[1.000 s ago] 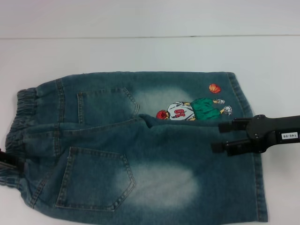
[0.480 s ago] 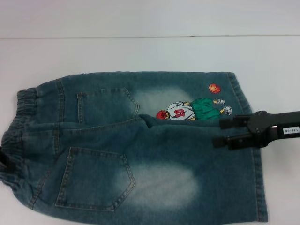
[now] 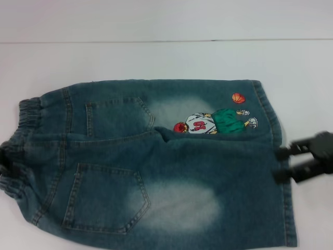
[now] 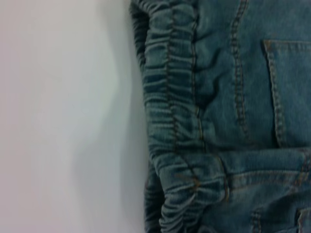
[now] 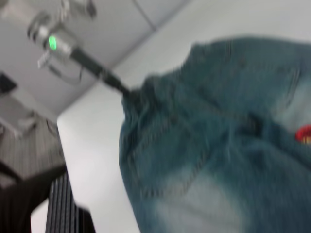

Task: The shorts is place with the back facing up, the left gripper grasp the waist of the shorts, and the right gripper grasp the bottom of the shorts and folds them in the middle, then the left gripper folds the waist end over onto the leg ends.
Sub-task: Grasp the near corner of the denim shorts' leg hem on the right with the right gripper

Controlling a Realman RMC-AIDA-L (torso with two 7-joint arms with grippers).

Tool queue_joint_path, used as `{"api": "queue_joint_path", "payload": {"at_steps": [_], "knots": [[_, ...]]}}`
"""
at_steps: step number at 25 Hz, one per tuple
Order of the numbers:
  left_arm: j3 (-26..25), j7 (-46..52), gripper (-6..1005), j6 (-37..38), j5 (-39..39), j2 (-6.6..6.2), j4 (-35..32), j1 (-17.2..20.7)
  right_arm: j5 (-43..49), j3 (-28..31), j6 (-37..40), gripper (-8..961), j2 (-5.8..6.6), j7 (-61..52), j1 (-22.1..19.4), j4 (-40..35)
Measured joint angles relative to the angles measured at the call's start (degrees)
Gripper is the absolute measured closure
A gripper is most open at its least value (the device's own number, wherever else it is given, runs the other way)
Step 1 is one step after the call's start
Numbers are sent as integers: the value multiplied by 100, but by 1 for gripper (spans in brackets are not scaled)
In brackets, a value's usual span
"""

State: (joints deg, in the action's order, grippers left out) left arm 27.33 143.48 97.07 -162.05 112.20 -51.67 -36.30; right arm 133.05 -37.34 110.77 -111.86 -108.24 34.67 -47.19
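Faded denim shorts (image 3: 156, 166) lie flat, ruffled elastic waist (image 4: 170, 121) bunched at the left gripper (image 3: 4, 167), grip unclear; right gripper (image 3: 283, 164) gapes empty beside the hems

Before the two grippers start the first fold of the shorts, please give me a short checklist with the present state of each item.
1. Shorts lie back side up, pockets showing: ok.
2. Shorts spread flat on the table: ok, small ridge at the centre seam.
3. Left gripper holds the waist: cannot tell, only a dark bit shows at the edge.
4. Right gripper at the leg hems: ok.
5. Right gripper shut on the hem: not ok, fingers apart.
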Motion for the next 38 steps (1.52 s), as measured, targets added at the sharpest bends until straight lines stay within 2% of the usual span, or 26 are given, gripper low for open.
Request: {"api": "queue_joint_path", "payload": {"at_steps": [8,14,22,38], "knots": [[-2,32,968,-169,36,-1,137,-93,1195,-89,260,9,32,-23,78,-97],[-11,39,969,-178,319,-10,155,-95,1773,-513,303,9,3,-163,86,-35],[-35,49,969,-182,409,-15,195,-114,1822,-901,284,9,-17,-222,201,290],[-35,31,968,-258,505,-15,238,-103,1967,-1219,-99,9,-53,-325,462,829]]}}
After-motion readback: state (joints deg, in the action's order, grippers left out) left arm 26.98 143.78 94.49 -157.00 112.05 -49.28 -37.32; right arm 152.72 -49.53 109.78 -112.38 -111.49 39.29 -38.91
